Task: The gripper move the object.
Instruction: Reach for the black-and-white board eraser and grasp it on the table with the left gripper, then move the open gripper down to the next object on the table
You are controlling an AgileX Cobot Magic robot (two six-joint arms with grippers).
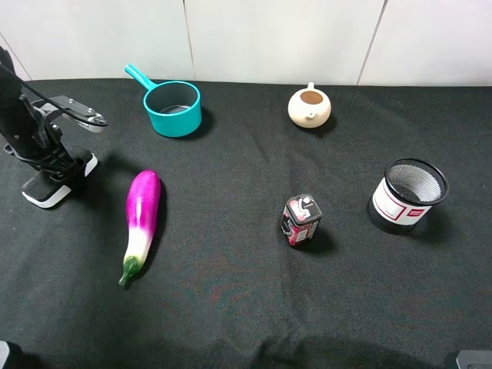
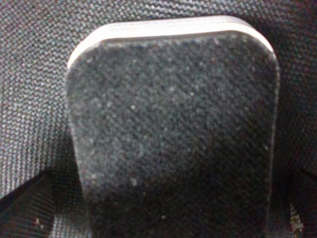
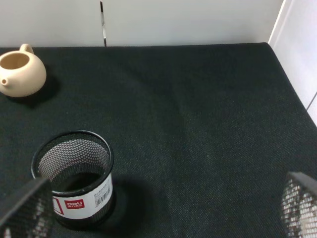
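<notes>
The board eraser (image 1: 48, 192), black felt over a white base, lies on the black cloth at the far left. My left gripper (image 1: 61, 165) is down over it, its black jaws set to either side of the eraser. In the left wrist view the eraser (image 2: 173, 129) fills the picture, and dark fingertips (image 2: 22, 208) show at the lower corners with a small gap to the eraser's sides. My right gripper (image 3: 163, 218) is open and empty, raised at the near right; only a corner of that arm (image 1: 473, 360) shows in the high view.
A purple eggplant (image 1: 141, 219) lies just right of the eraser. A teal saucepan (image 1: 172, 108) and a cream teapot (image 1: 309, 106) stand at the back. A red-black can (image 1: 300, 221) stands mid-table, and a mesh pen cup (image 1: 407, 196) at the right, also seen by the right wrist camera (image 3: 74, 178).
</notes>
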